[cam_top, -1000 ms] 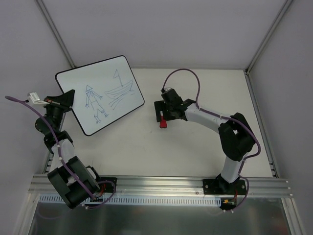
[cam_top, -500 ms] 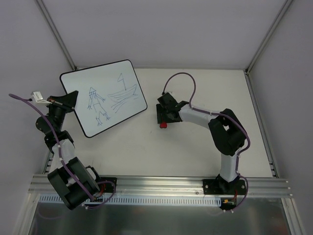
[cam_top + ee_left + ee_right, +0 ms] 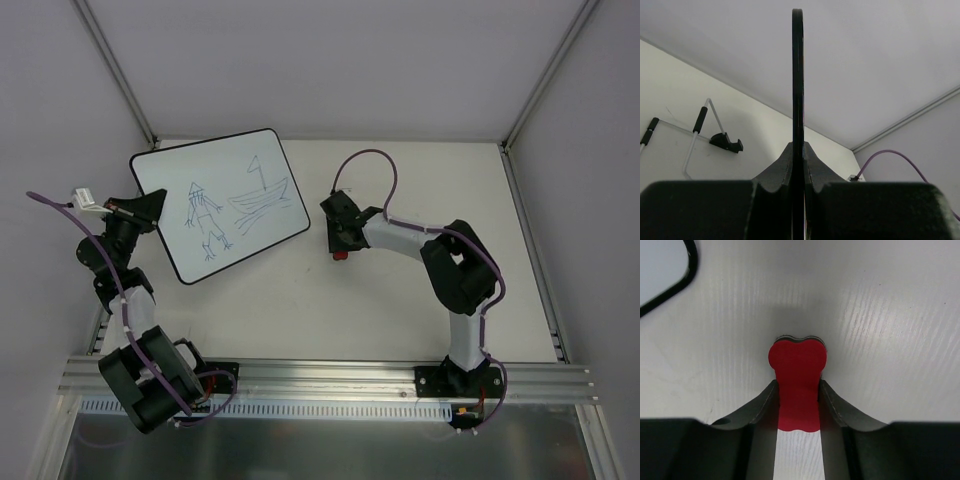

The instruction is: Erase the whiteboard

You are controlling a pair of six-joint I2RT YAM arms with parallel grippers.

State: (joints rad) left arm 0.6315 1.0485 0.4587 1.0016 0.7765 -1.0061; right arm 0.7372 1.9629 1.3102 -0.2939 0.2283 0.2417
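Note:
The whiteboard (image 3: 222, 200) is white with a black border and carries blue drawings of a figure and a boat. My left gripper (image 3: 143, 209) is shut on its left edge and holds it tilted over the table's far left. In the left wrist view the whiteboard (image 3: 797, 75) shows edge-on as a thin black line running up from between the left gripper (image 3: 798, 150) jaws. A small red bone-shaped eraser (image 3: 797, 371) lies on the table. My right gripper (image 3: 797, 390) is closing on its narrow waist. From above, the eraser (image 3: 342, 255) peeks out under the right gripper (image 3: 340, 246).
The white table (image 3: 400, 300) is boxed by grey walls and metal posts, with an aluminium rail (image 3: 330, 375) along the near edge. A rounded corner of the whiteboard (image 3: 662, 265) lies up-left of the eraser. A black-and-white bracket (image 3: 722, 141) shows at the left.
The right gripper's jaws are closing from wide open onto the red eraser. The left arm has carried the whiteboard a little to the right and turned it.

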